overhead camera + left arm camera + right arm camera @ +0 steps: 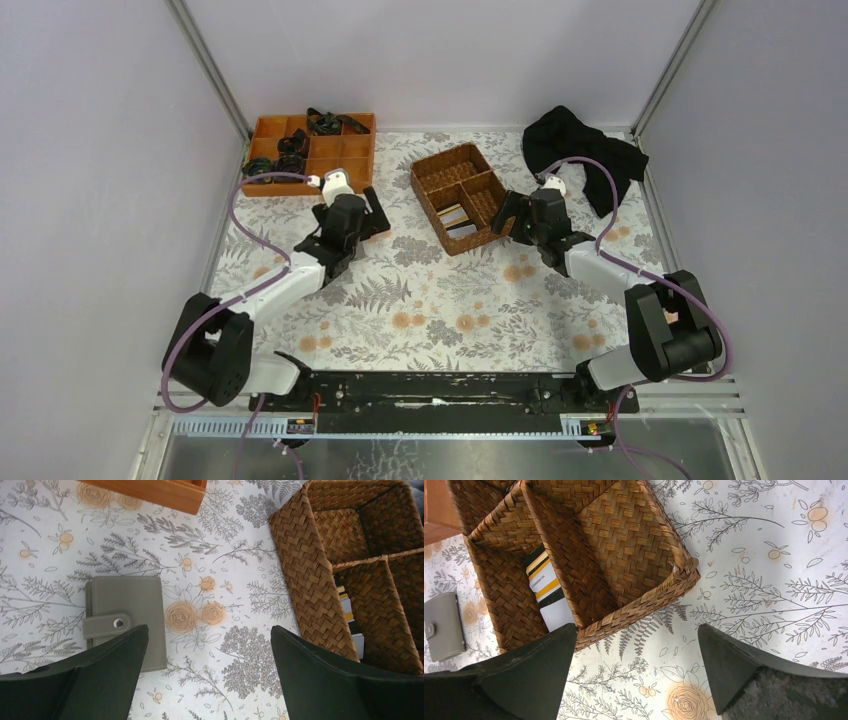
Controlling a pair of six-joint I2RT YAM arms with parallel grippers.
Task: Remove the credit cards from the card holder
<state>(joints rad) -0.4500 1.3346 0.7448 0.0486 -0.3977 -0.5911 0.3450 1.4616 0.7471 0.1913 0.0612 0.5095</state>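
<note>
Soft, even, bright light; shadows are faint. The overhead view is sharp. In both wrist views the dark fingers [100, 680] look slightly blurred, the table [240, 570] crisp.

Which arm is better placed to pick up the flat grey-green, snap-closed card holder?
Left. The left gripper, open, hangs right beside the card holder, which lies closed on the table; the right gripper is past the brown wicker basket.
</note>
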